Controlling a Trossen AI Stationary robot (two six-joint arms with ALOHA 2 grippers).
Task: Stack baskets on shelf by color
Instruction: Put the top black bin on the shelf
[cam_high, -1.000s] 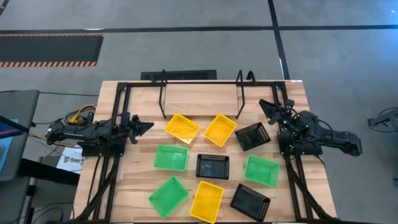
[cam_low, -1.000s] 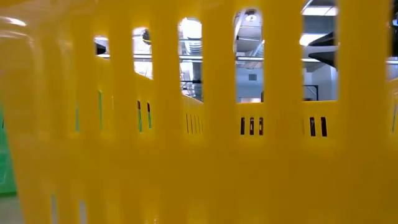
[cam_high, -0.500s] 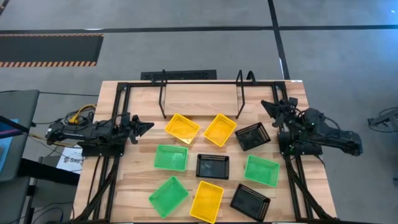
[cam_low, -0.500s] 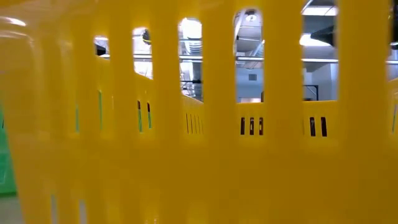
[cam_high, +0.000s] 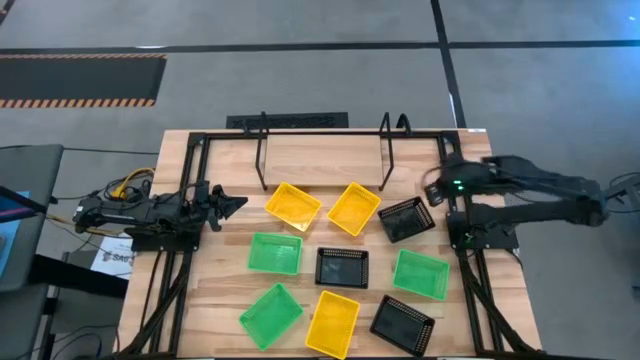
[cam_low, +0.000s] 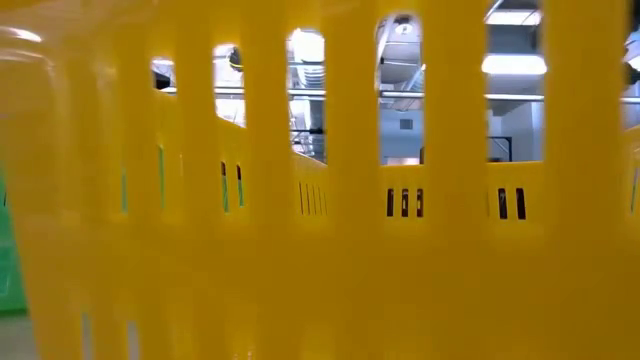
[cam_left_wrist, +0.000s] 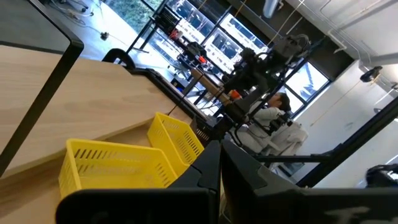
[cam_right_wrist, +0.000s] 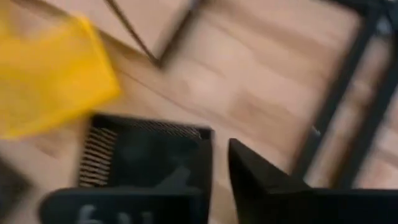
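Right arm (cam_high: 520, 185) has swung up above black basket (cam_high: 406, 218).

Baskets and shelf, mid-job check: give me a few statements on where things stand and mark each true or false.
1. The shelf holds no basket. True.
2. Three green baskets lie on the table. True: one left of centre, one near the front left, one on the right.
3. The right gripper grips a yellow basket. False: it holds nothing and hovers by the black basket nearest the shelf's right end.
4. The left gripper is over the shelf. False: it waits at the table's left side, short of the nearest yellow basket.
5. Two baskets are already stacked. False: all nine lie singly.
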